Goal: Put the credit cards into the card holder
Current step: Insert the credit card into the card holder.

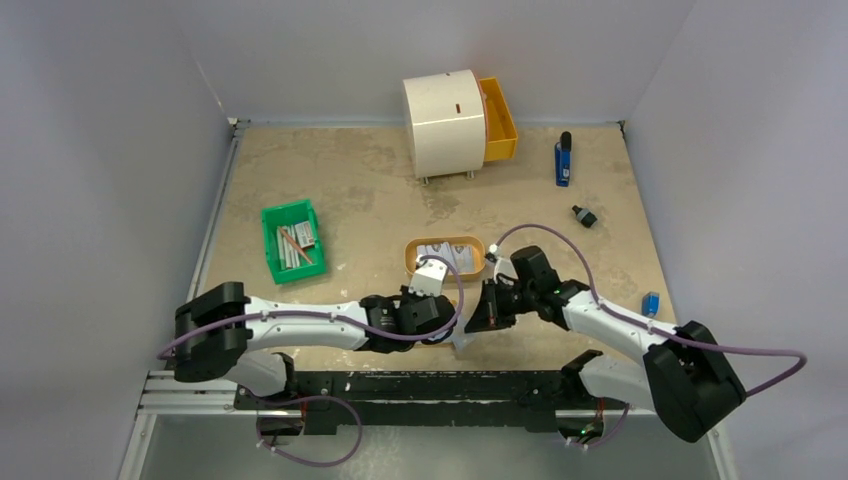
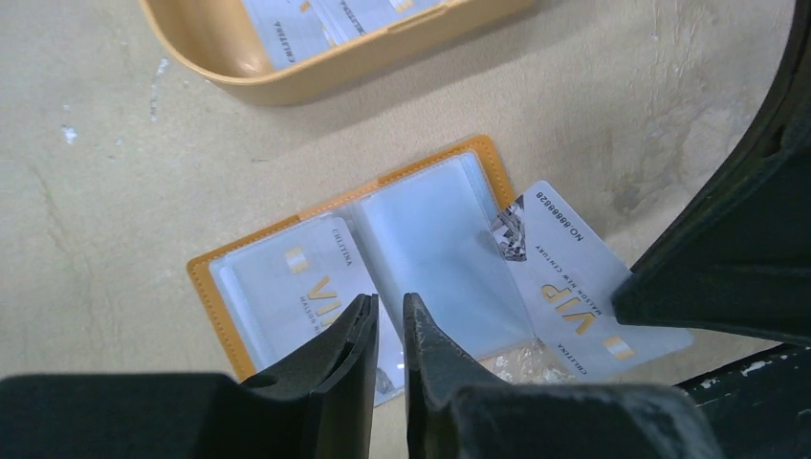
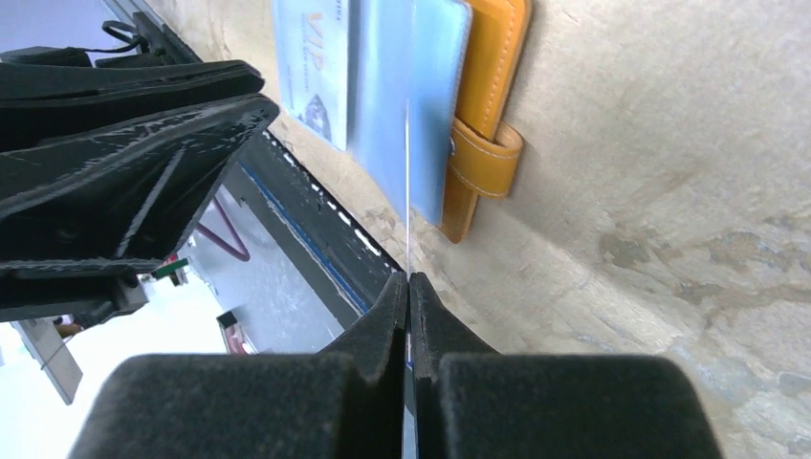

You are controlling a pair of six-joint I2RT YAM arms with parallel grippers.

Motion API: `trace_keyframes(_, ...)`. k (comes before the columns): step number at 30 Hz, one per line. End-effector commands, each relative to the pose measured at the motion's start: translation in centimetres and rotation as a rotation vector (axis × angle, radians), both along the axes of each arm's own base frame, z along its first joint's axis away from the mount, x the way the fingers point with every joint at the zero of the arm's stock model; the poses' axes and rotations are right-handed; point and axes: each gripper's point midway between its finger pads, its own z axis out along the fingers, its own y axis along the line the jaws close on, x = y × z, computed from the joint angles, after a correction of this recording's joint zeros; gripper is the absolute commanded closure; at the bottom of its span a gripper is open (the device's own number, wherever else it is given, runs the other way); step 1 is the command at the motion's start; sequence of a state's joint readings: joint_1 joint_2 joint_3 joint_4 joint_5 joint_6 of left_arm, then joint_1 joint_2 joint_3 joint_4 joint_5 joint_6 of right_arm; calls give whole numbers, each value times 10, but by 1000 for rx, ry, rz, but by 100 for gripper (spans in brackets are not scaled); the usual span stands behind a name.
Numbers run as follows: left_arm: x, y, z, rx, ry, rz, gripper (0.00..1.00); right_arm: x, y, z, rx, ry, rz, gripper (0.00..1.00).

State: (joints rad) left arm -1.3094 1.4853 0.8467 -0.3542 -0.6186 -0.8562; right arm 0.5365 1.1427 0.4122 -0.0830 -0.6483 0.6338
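The card point(image 2: 564, 277) I'm working on is pinched by its outer end in the right gripper point(image 3: 408, 287), whose jaws are closed flat on it. From that wrist I see it only edge-on, as a thin line running straight ahead of the fingertips. Its far end lies against the open card holder point(image 2: 421, 239) just in front of the gripper. One corner has gone under the clear sleeve on that side, but most of the card lies outside.

A second card point(image 2: 306, 287) already sits in the sleeve on the other half of the holder. The holder lies flat on the table point(image 2: 115, 191), with its strap point(image 3: 483, 153) off to the right of the right fingertips.

The left gripper point(image 2: 390, 311) hovers over the holder's near edge, close to the fold. Its jaws are parted by a narrow gap and I see nothing held between them. Beyond it is the tray point(image 2: 287, 76) with the spare cards point(image 2: 316, 14), well ahead of the left fingertips.

I judge this to be the insertion step, barely begun. Next I need to push the card forward along its length, keeping it low and square to the sleeve mouth. The left fingers could press the holder down so it doesn't slide away. The risk I see is the card bowing or catching on the plastic lip.
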Motion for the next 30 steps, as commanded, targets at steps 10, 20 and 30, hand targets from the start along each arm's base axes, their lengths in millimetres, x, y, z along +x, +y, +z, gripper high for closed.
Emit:
trace_keyframes(10, 16, 48, 53, -170, -126, 227, 83, 15, 47, 31, 97, -107, 125, 100)
trace_keyframes(20, 3, 24, 57, -337, -72, 116, 80, 20, 80, 15, 71, -92, 146, 100)
trace_keyframes(30, 12, 46, 16, -174, -98, 204, 87, 21, 66, 30, 47, -130, 26, 100)
